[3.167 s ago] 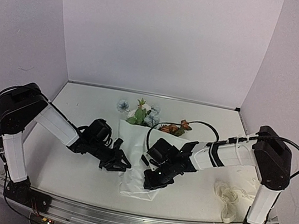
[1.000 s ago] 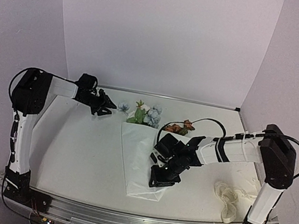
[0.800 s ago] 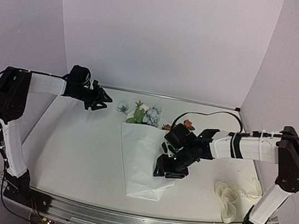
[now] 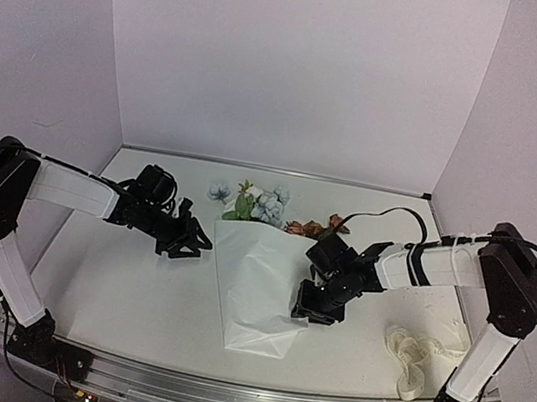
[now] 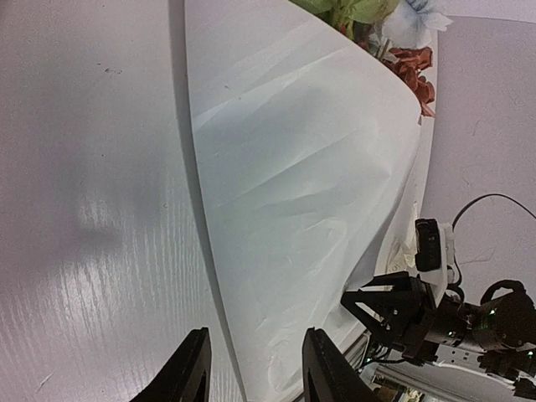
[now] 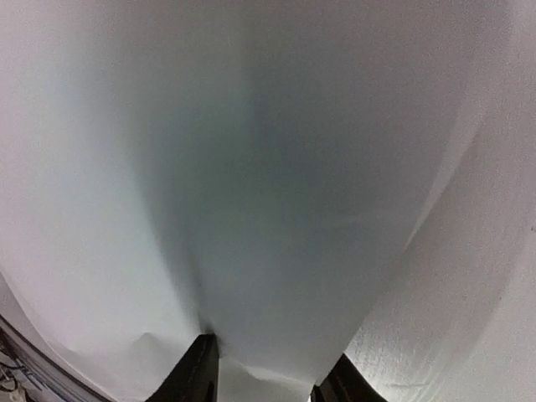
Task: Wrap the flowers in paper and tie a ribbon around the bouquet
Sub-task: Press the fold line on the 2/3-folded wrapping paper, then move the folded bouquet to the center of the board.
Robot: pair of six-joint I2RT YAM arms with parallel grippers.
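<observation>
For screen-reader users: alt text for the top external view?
White translucent paper sheet lies over a bunch of artificial flowers, blooms showing at its far end. Right pincer sits on its right edge, left pincer near its left; cream fabric ribbon heaped at right.

- One bunch of flowers [image 4: 253, 202] on show.
- One sheet of paper [image 4: 258, 285].
- One ribbon [image 4: 411, 356].
- And two grippers: left gripper [image 4: 198, 248], right gripper [image 4: 317, 315].
</observation>
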